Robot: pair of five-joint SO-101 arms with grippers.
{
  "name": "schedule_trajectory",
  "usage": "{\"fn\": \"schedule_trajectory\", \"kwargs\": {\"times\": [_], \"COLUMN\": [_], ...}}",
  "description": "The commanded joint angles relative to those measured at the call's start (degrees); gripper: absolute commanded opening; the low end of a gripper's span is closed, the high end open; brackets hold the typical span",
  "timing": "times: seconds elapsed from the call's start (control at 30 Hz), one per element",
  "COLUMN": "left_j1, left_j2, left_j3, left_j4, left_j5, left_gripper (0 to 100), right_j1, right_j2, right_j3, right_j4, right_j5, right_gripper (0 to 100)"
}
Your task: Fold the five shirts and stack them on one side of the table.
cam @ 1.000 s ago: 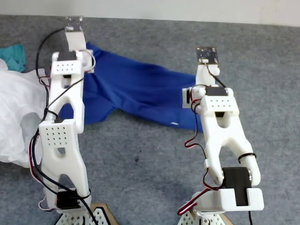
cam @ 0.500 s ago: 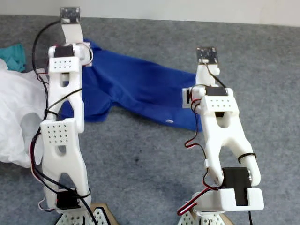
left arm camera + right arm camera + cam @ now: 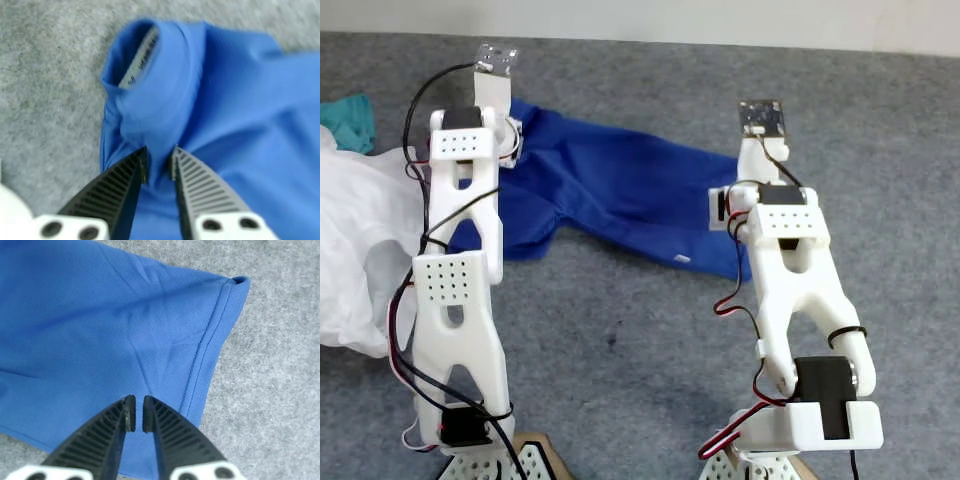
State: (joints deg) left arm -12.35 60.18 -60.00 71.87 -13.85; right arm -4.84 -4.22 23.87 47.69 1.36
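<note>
The blue shirt (image 3: 610,190) lies unfolded and rumpled on the grey tabletop (image 3: 890,150). It stretches slantwise, with its open collar (image 3: 142,47), a label showing inside, at the far end and its stitched hem (image 3: 212,340) at the nearer end. 1 crumpled white shirt (image 3: 360,240) is heaped beside the blue shirt's collar end, and 1 teal shirt (image 3: 348,118) peeks out past the white heap, farther from the blue shirt.
</note>
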Motion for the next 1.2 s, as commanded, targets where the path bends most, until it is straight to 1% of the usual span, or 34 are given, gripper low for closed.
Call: {"fn": "schedule_trajectory", "kwargs": {"times": [0.0, 0.1, 0.17, 0.3, 0.53, 0.63, 0.7, 0.77, 0.9, 1.0, 1.03, 1.17], "left_j1": [0.66, 0.84, 0.75, 0.13, -3.30, -1.63, -0.13, 0.84, 2.59, 3.47, 3.65, 3.21], "left_j2": [-2.15, -2.33, -2.33, -2.33, -2.33, -2.15, -1.63, 0.04, 3.82, 5.23, 5.32, 6.73], "left_j3": [-7.25, -14.55, -18.68, -23.69, -27.47, -27.12, -25.98, -24.22, -24.13, -24.13, -23.69, -20.97], "left_j4": [7.91, 14.15, 17.14, 20.66, 22.59, 27.60, 29.36, 29.10, 28.84, 29.01, 29.10, 29.01], "left_j5": [-1.85, -1.76, -1.76, -1.85, -1.58, -1.58, -1.58, -1.58, -1.58, -1.67, -1.67, -1.67], "left_gripper": [20, 26, 27, 27, 27, 27, 26, 23, 11, 2, 0, 1], "right_j1": [-0.04, 0.75, 0.84, 1.01, 1.01, 0.57, -0.48, -1.80, -5.41, -5.49, -5.41, -5.32], "right_j2": [-0.40, -0.40, -0.66, -0.66, -0.66, -0.75, -0.40, -0.22, -0.31, -0.40, -0.31, -0.22], "right_j3": [-2.59, -3.30, -3.21, -3.21, -3.12, -3.12, -3.03, -2.07, 1.01, 1.01, 1.10, 2.42], "right_j4": [-1.36, -1.36, -1.36, -1.36, -1.27, -1.27, -1.27, -1.27, -1.54, -1.63, -1.63, -1.63], "right_j5": [-2.64, -3.34, -3.34, -3.34, -3.34, -3.34, -3.34, -3.34, -3.34, -3.34, -3.34, -2.90], "right_gripper": [0.2, 0.6, 0.6, 0.6, 0.6, 0.6, 0.6, 0.6, 0.6, 0.6, 0.6, 0.6]}}
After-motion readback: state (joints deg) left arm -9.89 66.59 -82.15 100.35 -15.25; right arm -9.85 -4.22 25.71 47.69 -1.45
